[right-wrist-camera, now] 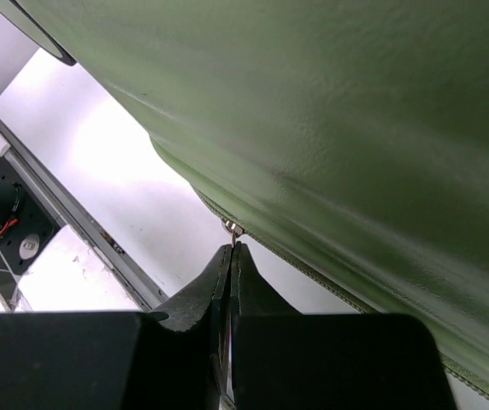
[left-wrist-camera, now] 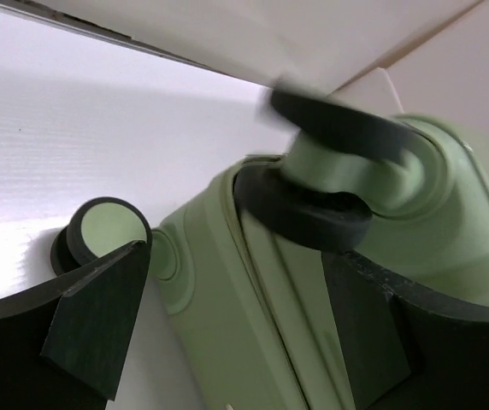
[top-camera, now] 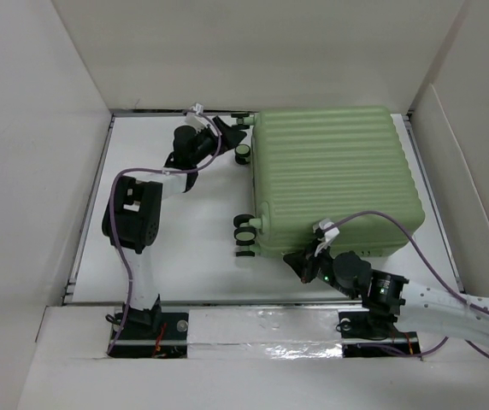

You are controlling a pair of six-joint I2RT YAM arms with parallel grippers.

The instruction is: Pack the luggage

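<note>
The luggage, a light green ribbed hard-shell suitcase, lies flat and closed on the white table, wheels pointing left. My left gripper is at its far left corner. In the left wrist view this gripper is open, its dark fingers standing either side of the luggage's corner, below a black wheel. My right gripper is at the near edge. In the right wrist view it is shut, pinching the small metal zipper pull under the green shell.
White walls box in the table on the left, back and right. A metal rail runs along the near table edge beside the arm bases. Purple cables hang off both arms.
</note>
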